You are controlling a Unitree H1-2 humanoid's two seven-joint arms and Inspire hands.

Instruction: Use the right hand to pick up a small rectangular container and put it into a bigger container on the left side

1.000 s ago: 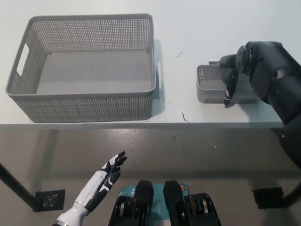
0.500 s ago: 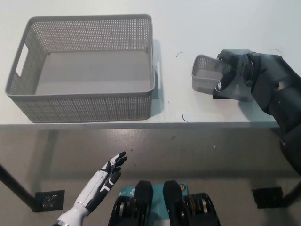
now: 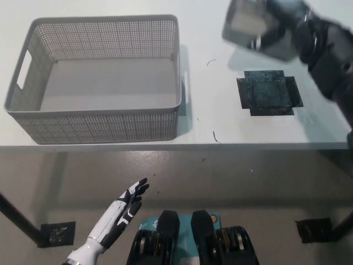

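Note:
My black right hand (image 3: 287, 25) is shut on the small grey rectangular mesh container (image 3: 245, 25), which hangs blurred in the air above the table at the upper right. The big grey mesh basket (image 3: 94, 118) stands on the left of the white table, nothing visible inside it. The small container is to the right of the basket and clear of its rim. My white left hand (image 3: 118, 215) rests below the table's front edge at the lower left, fingers straight and apart.
A black cross-shaped mat (image 3: 268, 92) lies on the table where the small container stood. The white table (image 3: 209, 127) ends at its front edge just below the basket. A dark floor plate (image 3: 58, 234) sits at the lower left.
My right hand has lifted the small container off the table and carried it up and slightly left, uncovering the black mat. The left hand has stayed still.

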